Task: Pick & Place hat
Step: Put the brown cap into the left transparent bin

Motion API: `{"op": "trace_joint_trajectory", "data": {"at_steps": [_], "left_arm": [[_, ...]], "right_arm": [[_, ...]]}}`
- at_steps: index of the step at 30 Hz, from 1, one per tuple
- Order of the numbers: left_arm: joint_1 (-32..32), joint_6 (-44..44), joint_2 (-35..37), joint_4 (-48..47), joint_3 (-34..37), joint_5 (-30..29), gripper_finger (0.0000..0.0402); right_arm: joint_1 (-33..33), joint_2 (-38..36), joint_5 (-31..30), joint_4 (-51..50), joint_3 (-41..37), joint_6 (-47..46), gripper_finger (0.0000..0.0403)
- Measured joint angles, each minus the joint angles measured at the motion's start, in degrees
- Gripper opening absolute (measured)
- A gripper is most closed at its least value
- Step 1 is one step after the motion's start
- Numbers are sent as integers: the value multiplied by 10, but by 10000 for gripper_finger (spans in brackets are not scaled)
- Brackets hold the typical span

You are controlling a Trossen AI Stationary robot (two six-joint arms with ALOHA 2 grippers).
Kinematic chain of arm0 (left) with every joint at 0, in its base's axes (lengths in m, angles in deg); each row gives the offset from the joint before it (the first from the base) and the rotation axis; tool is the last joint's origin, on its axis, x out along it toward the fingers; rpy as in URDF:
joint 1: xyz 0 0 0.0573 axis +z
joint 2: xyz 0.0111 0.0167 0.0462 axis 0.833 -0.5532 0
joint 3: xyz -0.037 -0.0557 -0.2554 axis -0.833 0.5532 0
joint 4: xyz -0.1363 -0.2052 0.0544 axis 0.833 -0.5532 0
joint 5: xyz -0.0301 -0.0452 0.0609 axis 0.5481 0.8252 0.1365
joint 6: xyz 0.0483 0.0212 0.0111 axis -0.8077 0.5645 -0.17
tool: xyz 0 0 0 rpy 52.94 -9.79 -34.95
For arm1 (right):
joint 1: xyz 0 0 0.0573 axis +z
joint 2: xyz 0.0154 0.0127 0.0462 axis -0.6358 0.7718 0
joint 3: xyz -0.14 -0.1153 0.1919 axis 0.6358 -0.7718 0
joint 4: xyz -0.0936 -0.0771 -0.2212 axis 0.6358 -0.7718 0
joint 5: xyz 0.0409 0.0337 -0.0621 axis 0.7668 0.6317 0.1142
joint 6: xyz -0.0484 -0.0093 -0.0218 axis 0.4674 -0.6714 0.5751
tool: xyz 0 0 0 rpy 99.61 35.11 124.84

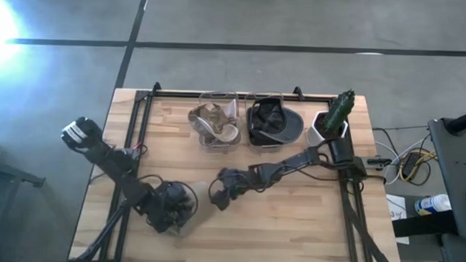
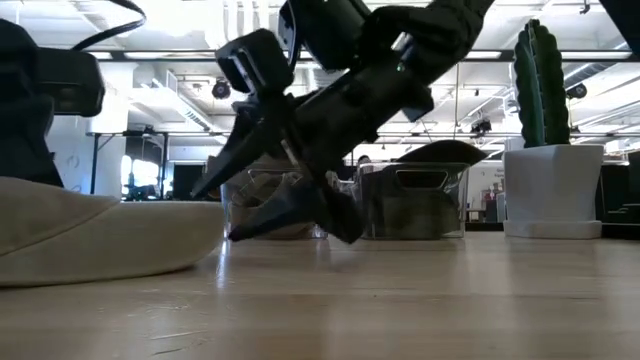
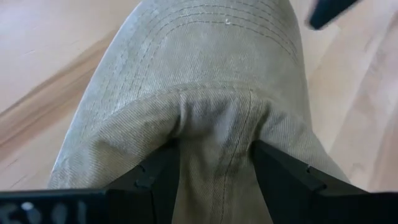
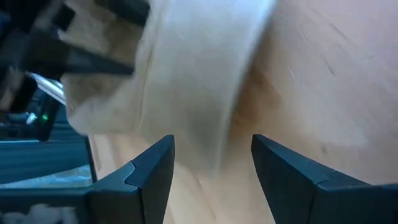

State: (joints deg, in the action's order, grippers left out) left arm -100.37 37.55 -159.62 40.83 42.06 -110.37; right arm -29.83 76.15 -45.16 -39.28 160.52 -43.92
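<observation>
- Left gripper (image 3: pixel 214 165) of mine is part open at one beige hat (image 3: pixel 205 81), low on the table (image 1: pixel 292 219) near its front-left.
- My right gripper (image 4: pixel 211 168) hangs just beside it, fingers spread.
- Two clear bins (image 1: pixel 218 123) and one potted cactus (image 1: pixel 338 115) stand along the back.

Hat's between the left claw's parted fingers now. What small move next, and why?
Probably closing the right claw on the brim. The left wrist view shows the left claw's fingers apart, with a fold of the beige hat between them, while the low view shows the hat still resting on the table. The right claw is open beside the brim and not gripping, so it should close on it to take the hat.
</observation>
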Motion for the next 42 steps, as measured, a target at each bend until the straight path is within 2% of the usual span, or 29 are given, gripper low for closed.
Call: {"op": "trace_joint_trajectory", "data": {"at_steps": [3, 8, 15, 19, 25, 29, 32, 35, 39, 42], "left_arm": [[15, -38, 0, 19, 0, 22, 196], [36, -66, 0, 27, 0, 27, 196], [72, -95, 0, 73, 0, 17, 196], [80, -99, 4, 89, -13, 17, 196], [77, -145, 61, 73, -72, 44, 196], [76, -155, 134, 8, -136, 54, 196], [70, -186, 189, -43, -188, 56, 196], [57, -239, 240, -47, -228, 69, 196], [43, -302, 291, -46, -255, 59, 196], [37, -325, 309, -51, -252, 21, 196]], "right_arm": [[-1, 7, -5, 39, 0, 0, 210], [-5, 10, -3, 62, 0, 3, 210], [-5, 10, 44, 69, 0, 37, 198], [-6, 1, 45, 72, 0, 52, 146], [-7, -46, 49, 62, 0, 112, 27], [-8, -99, 38, 9, 0, 164, 17], [-7, -149, -19, -64, 0, 219, 16], [3, -208, -114, -118, 0, 286, 15], [23, -289, -279, -122, 0, 383, 15], [28, -331, -416, -98, 0, 452, 14]]}}
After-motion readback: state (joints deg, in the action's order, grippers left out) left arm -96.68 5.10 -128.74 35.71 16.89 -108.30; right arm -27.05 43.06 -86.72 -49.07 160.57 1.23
